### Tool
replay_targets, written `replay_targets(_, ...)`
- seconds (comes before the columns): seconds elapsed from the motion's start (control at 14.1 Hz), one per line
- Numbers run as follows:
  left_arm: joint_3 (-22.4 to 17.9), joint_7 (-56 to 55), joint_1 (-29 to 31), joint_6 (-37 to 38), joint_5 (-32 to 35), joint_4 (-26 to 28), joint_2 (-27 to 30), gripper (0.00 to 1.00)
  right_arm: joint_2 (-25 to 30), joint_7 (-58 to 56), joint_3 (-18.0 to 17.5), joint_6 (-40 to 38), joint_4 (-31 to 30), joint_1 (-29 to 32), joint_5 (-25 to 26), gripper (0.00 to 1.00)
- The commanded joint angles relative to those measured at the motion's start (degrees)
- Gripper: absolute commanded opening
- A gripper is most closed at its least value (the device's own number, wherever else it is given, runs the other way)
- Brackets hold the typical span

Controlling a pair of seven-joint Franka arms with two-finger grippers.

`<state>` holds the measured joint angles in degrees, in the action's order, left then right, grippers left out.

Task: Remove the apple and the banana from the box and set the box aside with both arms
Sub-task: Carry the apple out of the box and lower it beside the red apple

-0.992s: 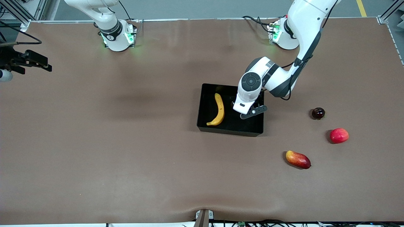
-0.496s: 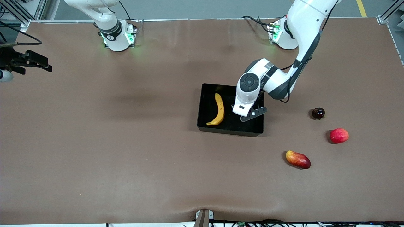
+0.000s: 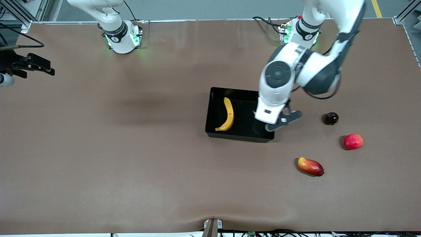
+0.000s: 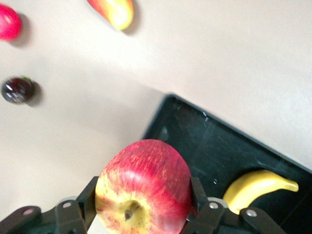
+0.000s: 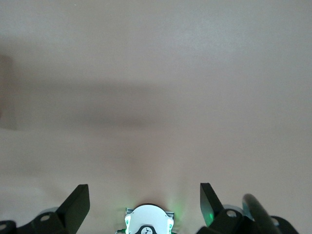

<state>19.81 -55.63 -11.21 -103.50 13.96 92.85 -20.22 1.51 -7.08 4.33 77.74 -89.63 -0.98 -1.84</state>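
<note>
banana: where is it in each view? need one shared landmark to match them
Front view: banana lies in the black bin, toward the right arm's end.
Left wrist view: banana in the bin, past the apple held by the left gripper.
Right wrist view: not in it.
Shared landmark: the bin.

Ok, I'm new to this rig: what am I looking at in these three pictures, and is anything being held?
Two white robot arms stand at a brown table. The big picture is taken from a high camera facing them. The other two come from cameras on each arm's wrist, looking down past its pincer.

The left pincer is shut on a red and yellow apple, up in the air over the edge of the black box at the left arm's end. A banana lies in the box.

On the table toward the left arm's end lie a dark round fruit, a red fruit and a mango, which is nearest the front camera.

The right pincer waits open and holds nothing.
</note>
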Motion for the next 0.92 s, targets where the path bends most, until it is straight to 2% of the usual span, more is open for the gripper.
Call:
replay_targets(0.0,0.4,9.8,6.2,1.9,0.5,0.5,1.5,0.0,-0.1,1.0,0.2,-0.4,0.4,-0.4,0.1,1.0)
replay_targets(0.21,0.3,22.0,15.0,1.4,1.4,2.9,1.2,0.0,-0.1,1.0,0.2,-0.4,0.4,-0.4,0.1,1.0)
replay_targets(0.42,0.2,28.2,23.0,-6.9,4.4,8.3,-0.3,0.0,-0.1,1.0,0.2,-0.5,0.4,-0.4,0.1,1.0)
replay_targets(0.64,0.2,29.2,27.5,-15.7,7.5,11.6,-4.1,0.0,0.0,1.0,0.2,-0.5,0.5,-0.4,0.1,1.0)
replay_targets(0.85,-0.2,29.2,29.2,-21.5,7.7,11.7,-8.0,0.0,0.0,1.0,0.2,-1.1,0.6,-0.4,0.1,1.0)
